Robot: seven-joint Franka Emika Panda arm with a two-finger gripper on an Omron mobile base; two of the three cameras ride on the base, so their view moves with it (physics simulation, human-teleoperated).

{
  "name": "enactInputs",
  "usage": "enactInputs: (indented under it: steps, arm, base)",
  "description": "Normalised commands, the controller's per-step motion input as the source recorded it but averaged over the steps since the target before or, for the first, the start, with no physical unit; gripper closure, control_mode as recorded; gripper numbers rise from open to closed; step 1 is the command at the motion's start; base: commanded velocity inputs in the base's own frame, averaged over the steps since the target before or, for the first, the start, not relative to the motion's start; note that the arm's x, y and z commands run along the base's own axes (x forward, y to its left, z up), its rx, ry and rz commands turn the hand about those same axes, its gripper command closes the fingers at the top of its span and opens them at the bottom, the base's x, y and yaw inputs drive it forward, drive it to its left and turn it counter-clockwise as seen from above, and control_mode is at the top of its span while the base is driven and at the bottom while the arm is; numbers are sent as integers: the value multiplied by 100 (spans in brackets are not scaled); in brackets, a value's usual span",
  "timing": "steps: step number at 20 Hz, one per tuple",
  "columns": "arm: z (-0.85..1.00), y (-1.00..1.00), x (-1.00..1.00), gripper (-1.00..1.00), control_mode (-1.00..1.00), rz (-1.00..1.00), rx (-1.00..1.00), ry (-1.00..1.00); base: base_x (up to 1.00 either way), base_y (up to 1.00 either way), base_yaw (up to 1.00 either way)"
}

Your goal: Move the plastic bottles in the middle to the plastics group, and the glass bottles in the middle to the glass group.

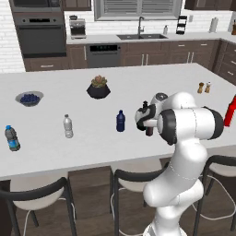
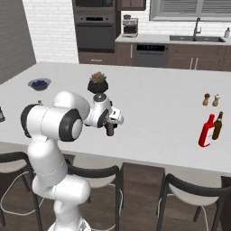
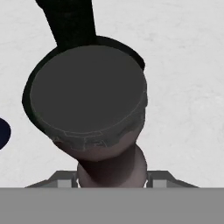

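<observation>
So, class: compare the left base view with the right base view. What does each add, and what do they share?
Left base view adds: the navy bottle, the clear water bottle and the blue-label bottle. Right base view adds: the brown bottle beside the red bottle. Shared: the red bottle, shakers, potted plant, berry bowl, and the pincer closed on the dark maroon bottle.

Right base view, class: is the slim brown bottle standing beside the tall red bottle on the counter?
Yes. The slim brown bottle stands upright right next to the red bottle, near the counter's right end.
</observation>
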Motion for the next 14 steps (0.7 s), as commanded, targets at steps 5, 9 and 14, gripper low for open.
enactInputs:
  steps: [5, 9, 14]
  arm:
    - [2, -8, -6, 100, -100, -2, 0, 0]
    - [21, -4, -47, 100, -100, -5, 0, -1]
    - [23, -36, -58, 100, -100, -9, 0, -1]
  base:
    - [0, 0, 0]
    - [0, 0, 0]
    - [0, 0, 0]
